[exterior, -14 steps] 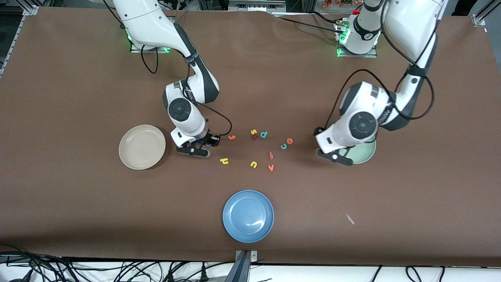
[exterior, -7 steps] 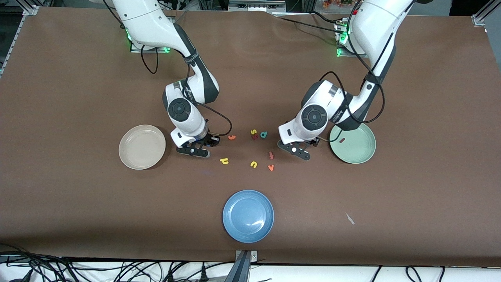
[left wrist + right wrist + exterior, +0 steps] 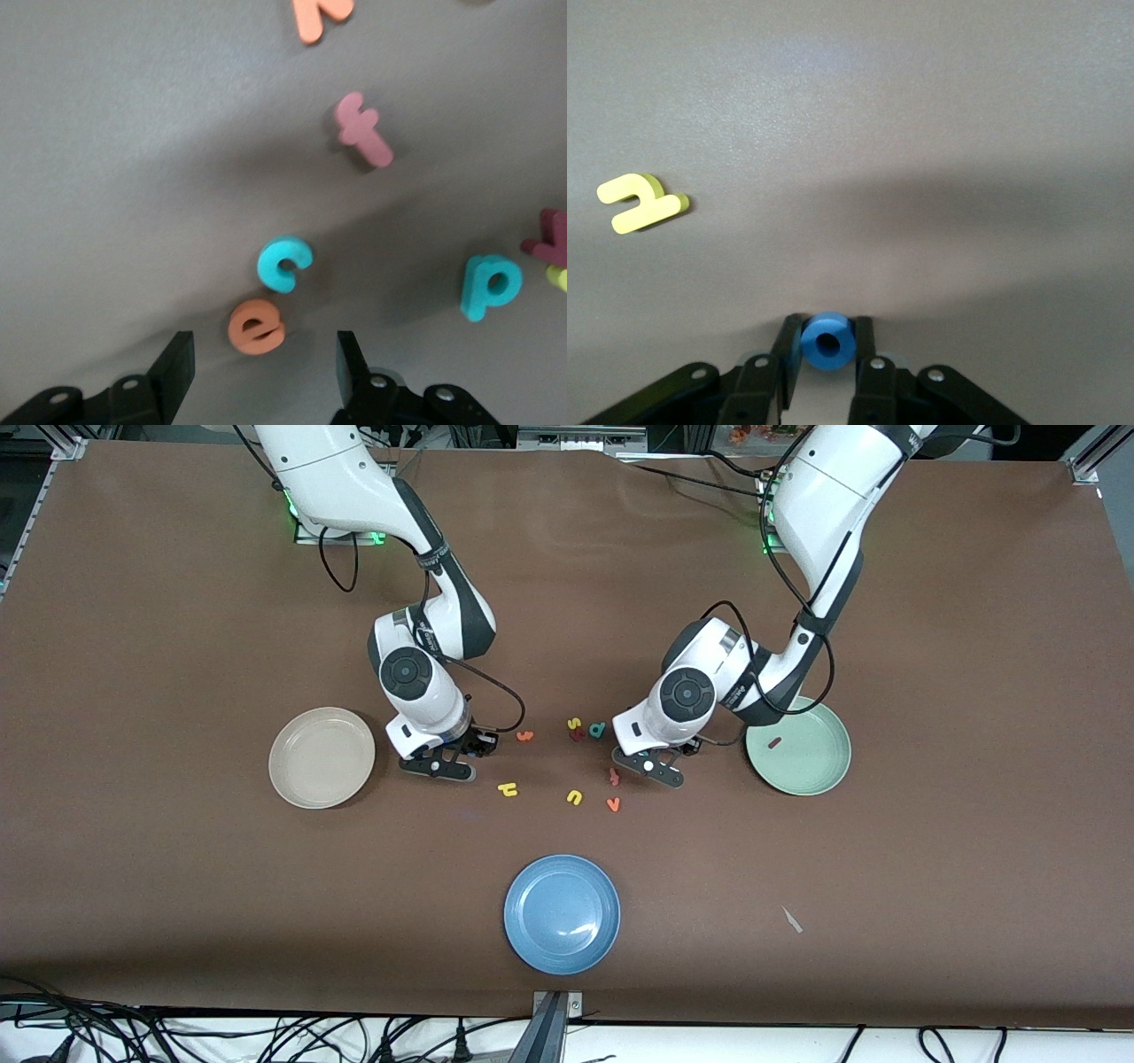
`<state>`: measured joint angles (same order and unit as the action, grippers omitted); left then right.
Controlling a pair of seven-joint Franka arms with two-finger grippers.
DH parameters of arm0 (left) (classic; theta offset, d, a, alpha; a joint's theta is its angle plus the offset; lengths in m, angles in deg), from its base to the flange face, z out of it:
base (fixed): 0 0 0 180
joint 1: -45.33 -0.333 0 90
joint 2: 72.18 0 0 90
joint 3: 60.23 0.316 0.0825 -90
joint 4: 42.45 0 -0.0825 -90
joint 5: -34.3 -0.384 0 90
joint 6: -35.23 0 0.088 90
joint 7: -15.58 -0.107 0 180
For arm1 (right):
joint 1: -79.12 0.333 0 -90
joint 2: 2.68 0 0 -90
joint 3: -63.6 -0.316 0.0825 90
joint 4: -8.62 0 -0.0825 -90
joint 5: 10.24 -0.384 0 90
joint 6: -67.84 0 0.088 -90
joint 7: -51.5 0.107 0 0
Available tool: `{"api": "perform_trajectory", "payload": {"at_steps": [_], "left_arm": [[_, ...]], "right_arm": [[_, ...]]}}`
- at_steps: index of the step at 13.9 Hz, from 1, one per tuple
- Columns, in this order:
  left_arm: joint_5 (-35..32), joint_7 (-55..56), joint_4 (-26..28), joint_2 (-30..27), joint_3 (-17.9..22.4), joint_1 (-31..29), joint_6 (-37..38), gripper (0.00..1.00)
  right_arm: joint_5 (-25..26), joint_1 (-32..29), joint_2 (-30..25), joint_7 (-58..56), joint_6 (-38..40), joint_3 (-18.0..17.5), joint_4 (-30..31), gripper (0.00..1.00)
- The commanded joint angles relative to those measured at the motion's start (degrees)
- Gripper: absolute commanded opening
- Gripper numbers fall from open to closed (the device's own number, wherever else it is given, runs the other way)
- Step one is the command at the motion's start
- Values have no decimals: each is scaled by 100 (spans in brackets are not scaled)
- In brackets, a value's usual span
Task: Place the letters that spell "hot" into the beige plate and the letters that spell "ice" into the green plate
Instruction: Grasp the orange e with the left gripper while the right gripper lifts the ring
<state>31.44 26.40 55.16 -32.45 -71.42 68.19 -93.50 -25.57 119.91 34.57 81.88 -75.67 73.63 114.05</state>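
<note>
Right hand point(image 3: 826, 354) was seen clenched on the blue o point(image 3: 827, 340), low over the surface point(image 3: 177, 646) beside the beige plate point(image 3: 292, 784); yellow h point(image 3: 508, 789) lay nearby, orange t point(image 3: 524, 736) just beside the hand. Left hand point(image 3: 264, 376) was found spread, fingers point(image 3: 177, 367) straddling empty air just short of the e point(image 3: 257, 326), with the c point(image 3: 284, 264) touching it. Dark i point(image 3: 774, 741) was already in the green plate point(image 3: 819, 775). Judged advisable: the e should be centred between the fingers before closing, so the c is not dragged; the o should be lifted clear and released over the beige plate's middle.
</note>
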Motion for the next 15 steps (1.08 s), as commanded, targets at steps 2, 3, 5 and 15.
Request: {"api": "perform_trajectory", "payload": {"at_steps": [2,3,5,15], "left_arm": [[-171,114,-14,53,29,16,-116,71],[-171,114,-14,70,29,16,-134,68],[-171,114,-5,141,38,25,-239,67],[-180,61,-49,-306,99,-220,628,10]], "right_arm": [[-128,-1,10,-199,419,25,-321,25],[-58,-1,-78,-269,690,130,-330,25],[-58,8,-350,-917,1270,481,-304,25],[-101,-106,-966,-3704,1801,1985,556,25]]}}
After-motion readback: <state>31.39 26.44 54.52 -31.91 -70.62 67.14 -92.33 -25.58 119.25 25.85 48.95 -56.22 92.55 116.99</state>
